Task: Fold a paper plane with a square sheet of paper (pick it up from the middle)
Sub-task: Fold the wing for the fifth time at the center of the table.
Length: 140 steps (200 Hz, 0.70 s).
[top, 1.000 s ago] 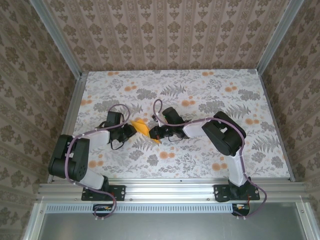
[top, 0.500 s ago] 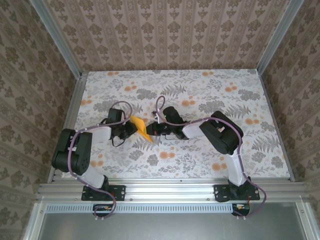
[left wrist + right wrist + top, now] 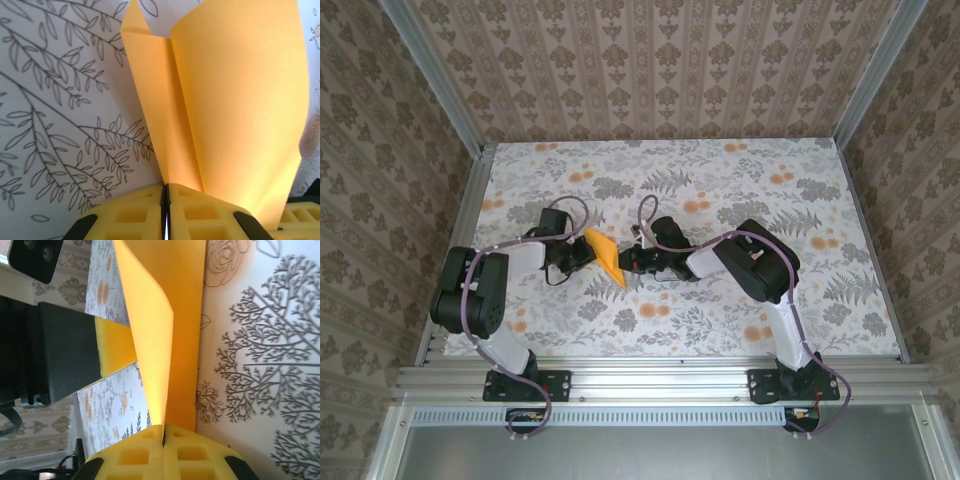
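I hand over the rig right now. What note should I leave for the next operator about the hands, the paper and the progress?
Left hand: shut on the orange-yellow paper.
Right hand: shut on the same paper, from the opposite side.
Paper: held between both hands near the middle of the table, curled, with at least one crease.
Done: pick-up and some folding.
Left: not a finished plane yet; more folds seem needed.

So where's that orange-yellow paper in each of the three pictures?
Top external: the orange-yellow paper lies just left of centre, above the table.
Left wrist: it rises from the bottom middle and spreads to the top right.
Right wrist: it runs from the bottom middle up to the top edge, curling left.
Shared landmark: the leaf-and-flower tablecloth behind it in every view.
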Motion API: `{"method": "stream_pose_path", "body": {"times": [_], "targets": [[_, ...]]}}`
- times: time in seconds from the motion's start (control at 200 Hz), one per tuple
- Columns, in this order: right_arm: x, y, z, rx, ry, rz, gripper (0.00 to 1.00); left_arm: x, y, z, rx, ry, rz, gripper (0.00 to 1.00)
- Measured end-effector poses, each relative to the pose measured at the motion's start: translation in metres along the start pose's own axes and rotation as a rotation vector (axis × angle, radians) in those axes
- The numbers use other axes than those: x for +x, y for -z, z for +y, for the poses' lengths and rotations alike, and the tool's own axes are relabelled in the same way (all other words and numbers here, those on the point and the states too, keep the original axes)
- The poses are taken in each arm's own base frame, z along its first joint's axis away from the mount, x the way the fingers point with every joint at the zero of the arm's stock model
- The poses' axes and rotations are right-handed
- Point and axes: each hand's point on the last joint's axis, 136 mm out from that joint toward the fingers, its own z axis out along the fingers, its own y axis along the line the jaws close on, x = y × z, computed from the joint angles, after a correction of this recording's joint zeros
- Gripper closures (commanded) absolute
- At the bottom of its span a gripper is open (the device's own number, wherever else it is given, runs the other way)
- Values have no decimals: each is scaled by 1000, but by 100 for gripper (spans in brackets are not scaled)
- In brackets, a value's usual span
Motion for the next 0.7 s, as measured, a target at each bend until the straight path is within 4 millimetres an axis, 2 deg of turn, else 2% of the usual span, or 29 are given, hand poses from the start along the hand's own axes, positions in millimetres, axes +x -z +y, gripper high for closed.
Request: {"method": "stream_pose_path", "body": {"times": [0.395, 0.7], "targets": [[1, -1, 12, -83, -29, 9, 91, 0, -1, -1, -5, -8, 23, 92], [3, -2, 11, -86, -32, 17, 84, 0, -1, -1, -7, -7, 25, 93]]}}
